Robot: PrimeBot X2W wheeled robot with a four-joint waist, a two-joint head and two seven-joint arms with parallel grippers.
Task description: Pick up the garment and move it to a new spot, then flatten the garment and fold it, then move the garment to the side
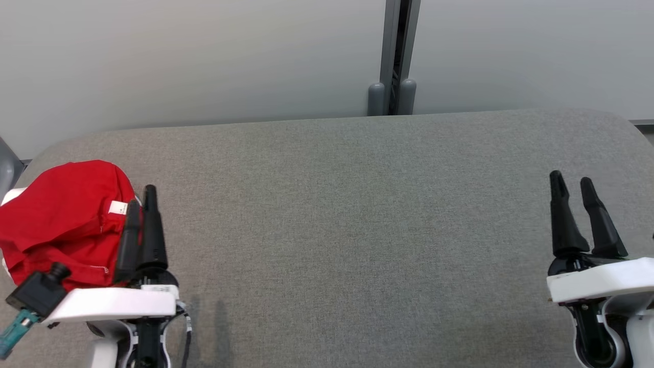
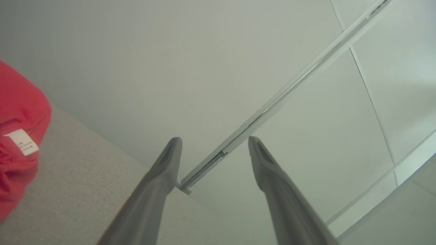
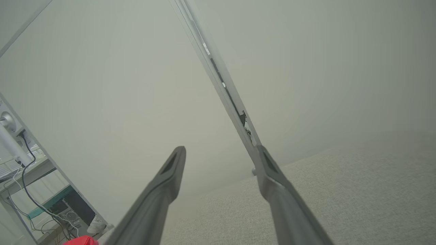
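Risk, thin pinch: the garment (image 1: 66, 220) is a rumpled red heap, so if I close on its top fold alone I expect one layer to lift and the rest to trail or slip out
Risk, table edge: the heap sits at the far left end of the grey table (image 1: 357, 204), so any nudge outward from my left gripper (image 1: 142, 196) could tip it over the rim
Risk, poor aim: my left wrist camera looks mostly at the wall panel, with the cloth off at its left border, so closing from this angle would likely catch nothing
Left arm pose: well above the table, fingers pointing away from me and slightly up, just beside the heap's right flank near its white label (image 1: 118, 207); I cannot tell whether a finger touches the cloth
Right arm pose: my right gripper (image 1: 570, 179) hangs over the table's right end, well apart from the cloth, fingers pointing away
Grip: both sets of jaws stand parted with nothing between them
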